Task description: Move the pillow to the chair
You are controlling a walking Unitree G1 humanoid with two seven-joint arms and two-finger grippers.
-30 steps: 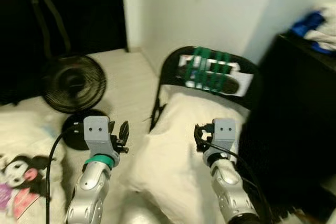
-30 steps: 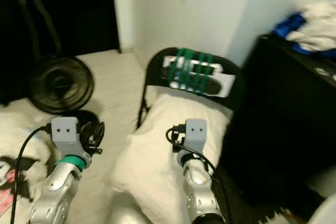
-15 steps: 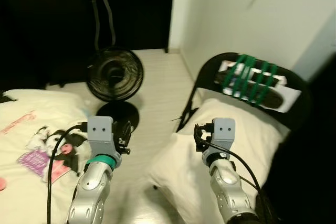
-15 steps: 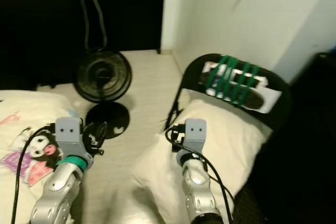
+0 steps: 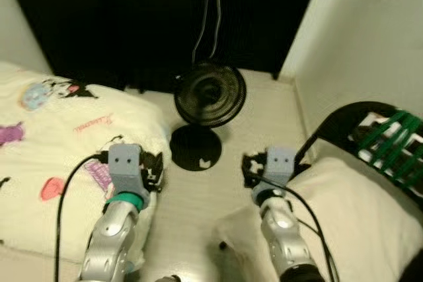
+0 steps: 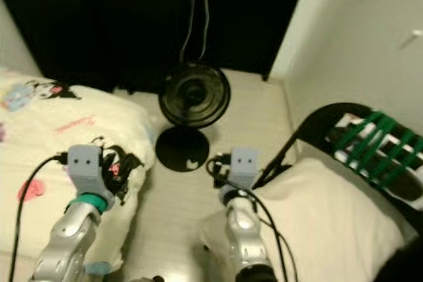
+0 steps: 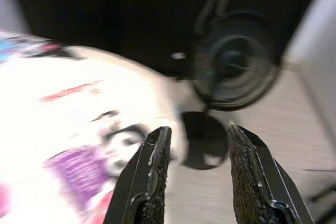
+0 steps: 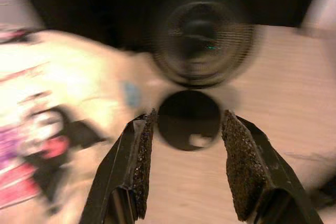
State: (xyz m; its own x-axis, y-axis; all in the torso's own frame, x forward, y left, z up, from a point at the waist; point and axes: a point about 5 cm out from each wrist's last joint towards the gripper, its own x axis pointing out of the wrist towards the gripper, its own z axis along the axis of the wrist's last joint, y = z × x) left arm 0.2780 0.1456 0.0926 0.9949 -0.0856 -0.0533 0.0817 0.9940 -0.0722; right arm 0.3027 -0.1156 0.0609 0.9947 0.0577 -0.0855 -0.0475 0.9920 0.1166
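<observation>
A cream pillow (image 5: pixel 360 212) lies on the seat of a black folding chair (image 5: pixel 340 123) at the right, under the green straps (image 5: pixel 390 142) on the chair's back. My right gripper (image 5: pixel 248 171) hovers over the floor just left of the pillow's near corner; in the right wrist view its fingers (image 8: pixel 139 166) stand open with nothing between them. My left gripper (image 5: pixel 156 174) hangs by the edge of the cartoon-print pillow, and its fingers (image 7: pixel 152 174) are open and empty too.
A black floor fan (image 5: pixel 209 94) on a round base (image 5: pixel 195 148) stands ahead on the pale floor (image 5: pixel 225 189). A pillow with a cartoon-print cover (image 5: pixel 59 143) is on the left. A white wall (image 5: pixel 357 31) rises behind the chair, with darkness beyond the fan.
The camera has swung left: chair and pillow slid to the right edge, the cartoon-print pillow and fan came toward the middle. Both arms moved with it, grippers still open.
</observation>
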